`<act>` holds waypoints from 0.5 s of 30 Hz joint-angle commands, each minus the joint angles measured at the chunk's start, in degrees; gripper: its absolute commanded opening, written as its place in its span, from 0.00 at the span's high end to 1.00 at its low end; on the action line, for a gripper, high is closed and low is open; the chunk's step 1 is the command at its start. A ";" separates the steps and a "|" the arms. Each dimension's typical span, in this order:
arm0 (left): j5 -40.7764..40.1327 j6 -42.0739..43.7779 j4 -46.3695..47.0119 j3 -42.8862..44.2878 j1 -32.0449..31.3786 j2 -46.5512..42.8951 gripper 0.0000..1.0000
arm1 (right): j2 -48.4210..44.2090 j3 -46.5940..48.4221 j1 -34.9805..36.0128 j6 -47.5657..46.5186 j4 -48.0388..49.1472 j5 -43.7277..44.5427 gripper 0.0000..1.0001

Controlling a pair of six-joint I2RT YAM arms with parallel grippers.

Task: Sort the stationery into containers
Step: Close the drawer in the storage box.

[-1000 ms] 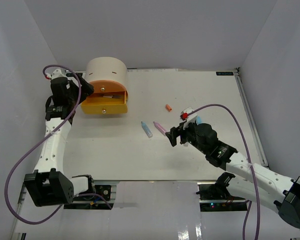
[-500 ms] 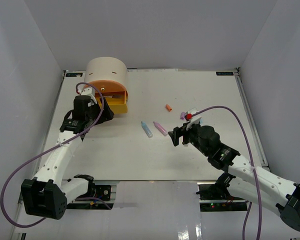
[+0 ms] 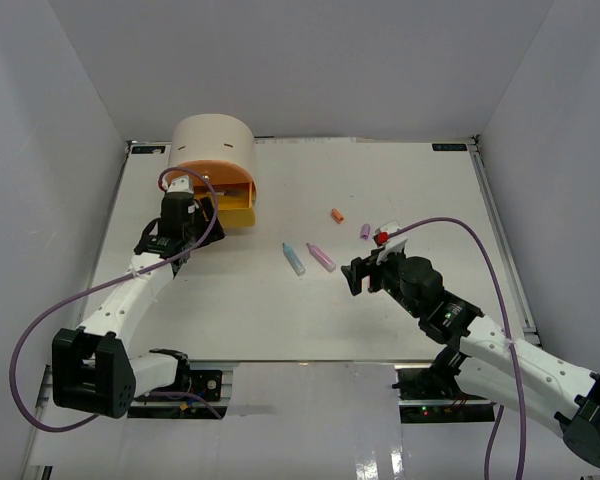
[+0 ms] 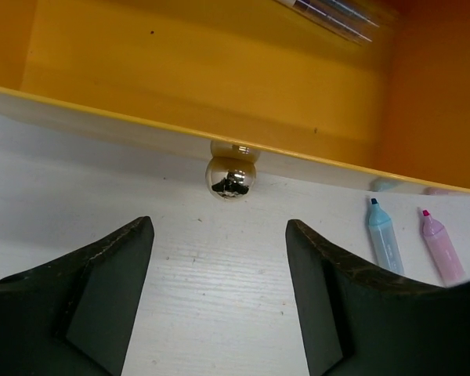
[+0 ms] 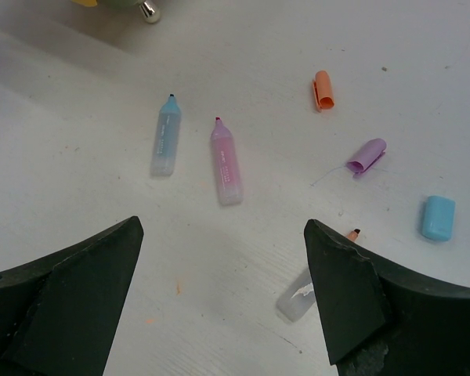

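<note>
The beige cabinet (image 3: 215,148) stands at the back left with its orange drawer (image 3: 227,184) shut and yellow drawer (image 3: 237,209) pulled out. My left gripper (image 3: 201,206) (image 4: 218,235) is open just in front of the yellow drawer's round knob (image 4: 232,175) and does not touch it. Pens (image 4: 334,11) lie inside that drawer. A blue marker (image 3: 294,259) (image 5: 165,137) and a pink marker (image 3: 320,257) (image 5: 225,162) lie mid-table. My right gripper (image 3: 358,274) (image 5: 223,235) hovers open and holds nothing, on the near side of them.
An orange cap (image 3: 337,215) (image 5: 323,88) and a purple cap (image 3: 365,231) (image 5: 366,155) lie right of the markers. A blue cap (image 5: 439,218) and a clear pen with an orange tip (image 5: 309,286) lie by my right finger. Grey walls enclose the table.
My left arm swung from the cabinet's left side round to the front of the yellow drawer, and its jaws narrowed a little. My right arm drew back slightly, uncovering the purple cap.
</note>
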 commanded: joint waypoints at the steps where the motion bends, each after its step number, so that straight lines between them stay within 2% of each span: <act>1: -1.77 0.30 4.85 -1.00 -0.05 -0.33 0.23 | -0.46 -0.25 0.09 -0.52 2.00 1.13 0.10; 11: -2.82 2.85 10.05 -1.97 -0.14 0.98 0.35 | -0.11 -0.43 0.09 -0.52 2.00 0.95 0.10; 15: -2.21 3.29 10.48 -1.45 -0.14 2.04 0.36 | 0.06 -0.34 0.09 -0.52 1.91 0.95 0.10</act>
